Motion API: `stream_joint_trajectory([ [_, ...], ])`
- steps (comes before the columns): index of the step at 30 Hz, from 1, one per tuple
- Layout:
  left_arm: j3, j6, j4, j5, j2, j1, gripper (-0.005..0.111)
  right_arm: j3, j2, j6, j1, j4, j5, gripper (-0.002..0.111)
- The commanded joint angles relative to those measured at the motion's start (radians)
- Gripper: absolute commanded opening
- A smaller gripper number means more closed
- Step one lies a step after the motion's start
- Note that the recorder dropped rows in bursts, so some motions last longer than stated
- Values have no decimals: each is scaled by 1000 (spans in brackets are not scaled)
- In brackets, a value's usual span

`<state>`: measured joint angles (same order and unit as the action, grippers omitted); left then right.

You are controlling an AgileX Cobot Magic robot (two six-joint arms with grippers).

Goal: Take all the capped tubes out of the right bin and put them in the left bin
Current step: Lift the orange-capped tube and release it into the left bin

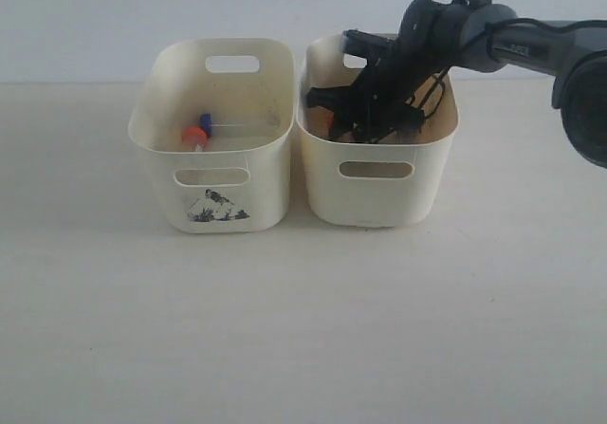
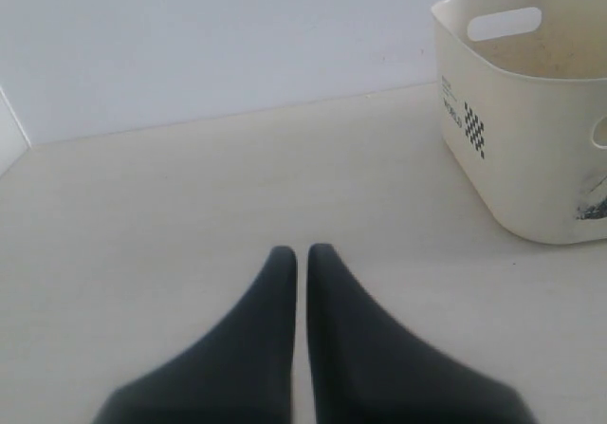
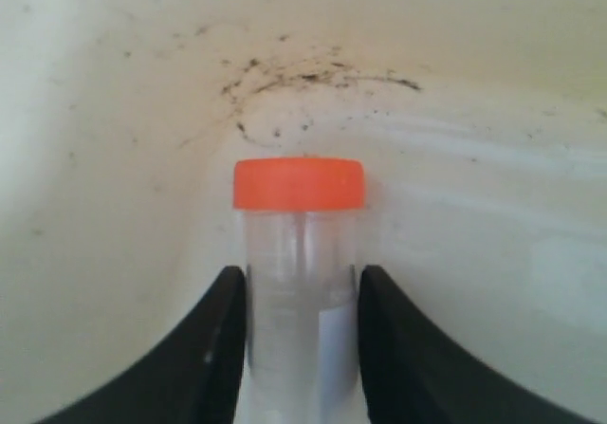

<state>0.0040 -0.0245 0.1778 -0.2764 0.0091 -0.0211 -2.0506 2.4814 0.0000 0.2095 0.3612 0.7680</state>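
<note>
Table (image 1: 303, 329): pale top; two cream bins stand on it side by side, close together
Right bin (image 1: 379, 201): plain front; the right arm reaches down into it and hides the floor, so I cannot tell whether more tubes lie there
Left bin (image 1: 266, 192): smudged mark under the front slot; capped tubes lie on its floor, an orange cap (image 1: 194, 137) and a blue cap (image 1: 206, 120) showing
Left gripper (image 2: 302, 253): fingers together, nothing between them; well above the table, well apart from the left bin; idle
Right gripper (image 3: 302, 286): inside the right bin, clamped on the clear body just under the cap
Orange-capped tube (image 3: 299, 239): held in the right gripper, inside the right bin near the wall facing the left bin
Step (judged): lift out and carry across
Method: raise straight up until the tube clears the rim, then cross both rims high; hold firmly, as smooth plastic may slip; lower well inside the left bin before opening, clear of the tubes already there
</note>
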Motion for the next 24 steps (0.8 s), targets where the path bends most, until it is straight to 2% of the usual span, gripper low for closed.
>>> stream_joint_trajectory([
  [1,-4,-12,-1,15,-2,1,4,14,-65,0,-19,-52,42,0],
  [12,-4,-12,-1,15,-2,1,4,14,-275,0,-31,-31,118,0],
  [20,-4,-12,-1,15,-2,1,4,14,-355,-49,-18,226,195,0],
  [24,-4,-12,-1,15,-2,1,4,15,-357,-89,21,300,238,0],
])
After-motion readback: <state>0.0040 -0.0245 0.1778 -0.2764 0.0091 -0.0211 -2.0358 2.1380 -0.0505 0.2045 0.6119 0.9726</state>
